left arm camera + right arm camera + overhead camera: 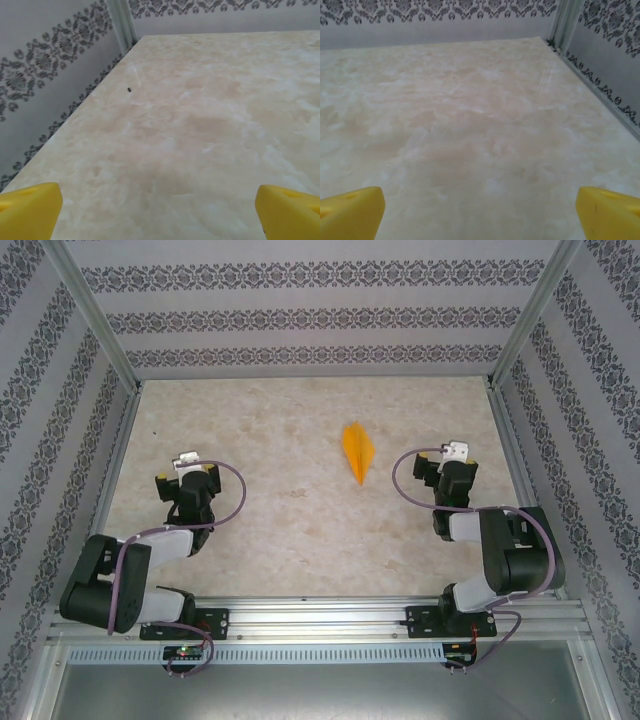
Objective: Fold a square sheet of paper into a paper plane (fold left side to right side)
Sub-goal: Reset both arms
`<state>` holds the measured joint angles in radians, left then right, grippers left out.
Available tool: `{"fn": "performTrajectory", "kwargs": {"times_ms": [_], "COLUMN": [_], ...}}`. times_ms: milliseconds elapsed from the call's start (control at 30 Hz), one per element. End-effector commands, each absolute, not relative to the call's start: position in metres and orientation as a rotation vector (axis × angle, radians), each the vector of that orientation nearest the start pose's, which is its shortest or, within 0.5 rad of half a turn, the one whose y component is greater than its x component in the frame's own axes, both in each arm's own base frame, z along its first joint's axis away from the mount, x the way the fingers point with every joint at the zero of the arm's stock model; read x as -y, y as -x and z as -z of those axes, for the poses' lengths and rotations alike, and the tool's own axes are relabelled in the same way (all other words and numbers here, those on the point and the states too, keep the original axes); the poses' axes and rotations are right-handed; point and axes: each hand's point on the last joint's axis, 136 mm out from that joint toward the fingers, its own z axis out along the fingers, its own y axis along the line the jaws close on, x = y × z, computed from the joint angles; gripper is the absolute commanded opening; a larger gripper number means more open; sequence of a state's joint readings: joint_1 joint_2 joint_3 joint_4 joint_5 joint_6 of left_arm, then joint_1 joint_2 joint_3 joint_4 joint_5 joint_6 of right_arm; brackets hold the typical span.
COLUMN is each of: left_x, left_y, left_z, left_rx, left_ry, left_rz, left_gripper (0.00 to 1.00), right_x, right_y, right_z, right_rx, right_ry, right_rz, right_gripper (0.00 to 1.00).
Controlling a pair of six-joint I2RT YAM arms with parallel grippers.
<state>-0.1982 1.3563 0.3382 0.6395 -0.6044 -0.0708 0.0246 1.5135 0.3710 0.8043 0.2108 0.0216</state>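
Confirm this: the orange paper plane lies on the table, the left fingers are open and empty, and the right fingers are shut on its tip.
Not right. The right fingers are open and empty, well clear of the paper plane, as the top external view shows. The plane does lie on the table, and the left fingers are open and empty.

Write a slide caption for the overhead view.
Orange paper plane lies on the table between the left end effector and right end effector, both open.

Smooth, matt, stone-look counter (270,525). Thin, creased orange paper plane (358,450). Smooth yellow plastic fingers (30,212) on the left hand (160,212). Silver metal rail (320,615).
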Motion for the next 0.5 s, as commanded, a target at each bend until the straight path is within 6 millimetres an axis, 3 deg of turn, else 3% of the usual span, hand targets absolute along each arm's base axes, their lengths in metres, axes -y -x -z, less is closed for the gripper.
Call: {"fn": "performTrajectory", "kwargs": {"times_ms": [0, 200, 433, 467], "left_x": [-0.017, 0.001, 0.004, 0.004], "left_y": [-0.377, -0.392, -0.395, -0.395], "left_z": [-0.138, -0.123, -0.114, -0.107], "left_rx": [-1.76, -1.81, -1.772, -1.835], "left_ry": [0.217, 0.097, 0.062, 0.064], "left_rz": [-0.307, -0.249, -0.193, -0.189], "left_gripper": [1.0, 1.0, 1.0, 1.0], "right_x": [0.025, 0.024, 0.024, 0.024], "right_y": [-0.401, -0.401, -0.401, -0.401], "right_z": [-0.127, -0.126, -0.126, -0.126], "right_rx": [-1.788, -1.805, -1.8, -1.801], "right_ry": [-0.107, -0.101, -0.098, -0.099], "right_rz": [0.101, 0.097, 0.098, 0.099], "right_gripper": [0.98, 0.98, 0.98, 0.98]}}
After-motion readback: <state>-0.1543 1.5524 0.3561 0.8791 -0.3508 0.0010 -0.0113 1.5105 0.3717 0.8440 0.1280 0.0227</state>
